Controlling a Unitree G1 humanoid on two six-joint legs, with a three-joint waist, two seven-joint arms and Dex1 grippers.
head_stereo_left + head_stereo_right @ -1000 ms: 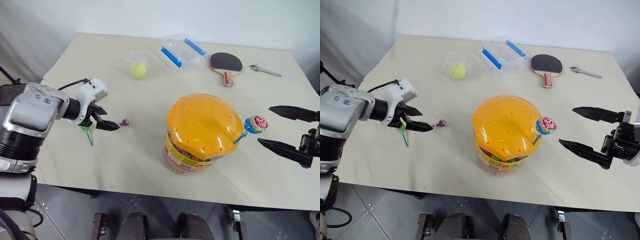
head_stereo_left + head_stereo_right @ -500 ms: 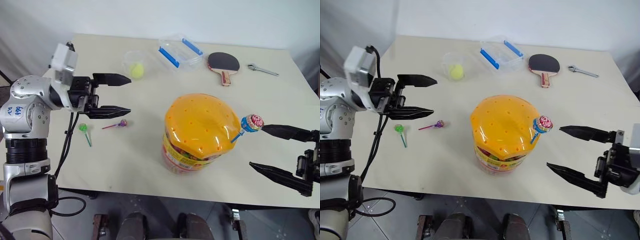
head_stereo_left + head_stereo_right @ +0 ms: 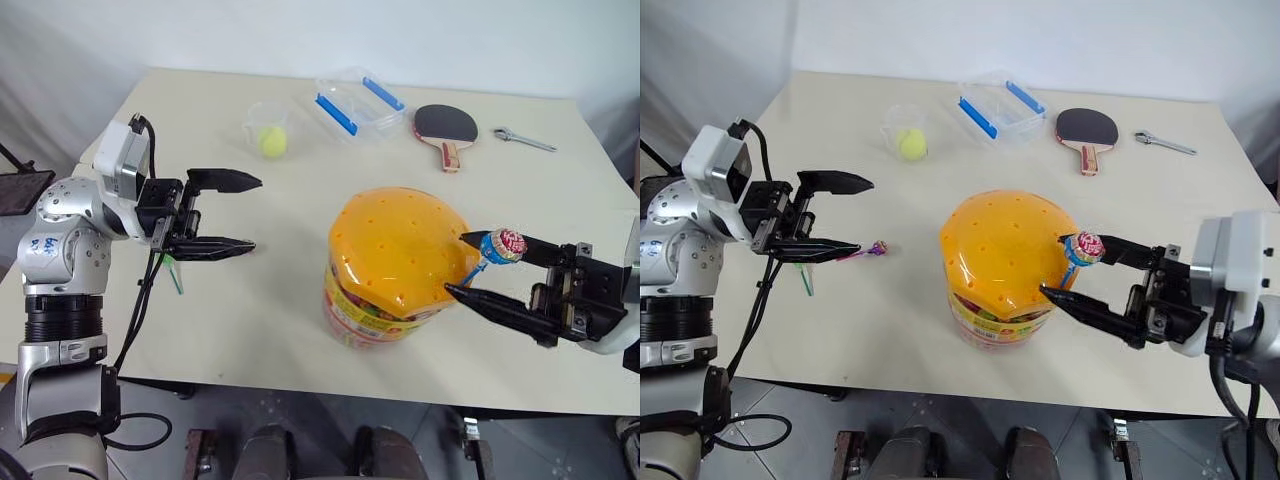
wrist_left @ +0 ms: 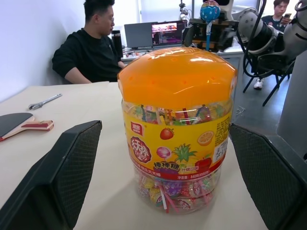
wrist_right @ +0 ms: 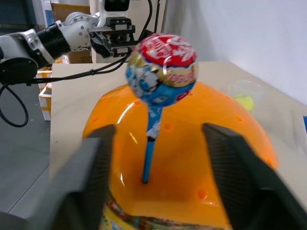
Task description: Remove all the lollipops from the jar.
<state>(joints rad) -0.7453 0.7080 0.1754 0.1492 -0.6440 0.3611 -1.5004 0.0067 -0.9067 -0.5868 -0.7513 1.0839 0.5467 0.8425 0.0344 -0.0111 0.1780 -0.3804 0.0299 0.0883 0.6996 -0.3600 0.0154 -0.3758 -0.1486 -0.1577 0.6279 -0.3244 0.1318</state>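
The jar (image 3: 392,268), a clear tub with an orange holed lid, stands near the table's front edge. A blue-and-pink lollipop (image 3: 506,244) sticks up from a hole on the lid's right side. My right gripper (image 3: 455,264) reaches in from the right. Its two fingers (image 5: 93,172) lie on either side of the blue stick (image 5: 150,143), apart from it. My left gripper (image 3: 255,213) hovers open left of the jar, pointing at it. Below it on the table lie the purple lollipop (image 3: 878,247) and the green one (image 3: 804,281), partly hidden.
At the back of the table are a clear cup (image 3: 264,118) holding a yellow-green ball (image 3: 271,142), a clear box with blue clips (image 3: 355,99), a paddle (image 3: 445,124) and a wrench (image 3: 522,139). A seated person (image 4: 91,50) is visible beyond the table.
My right gripper has moved left to the jar, and its fingers have narrowed around the lollipop's stick. The left gripper has risen from the table's lollipops and turned toward the jar.
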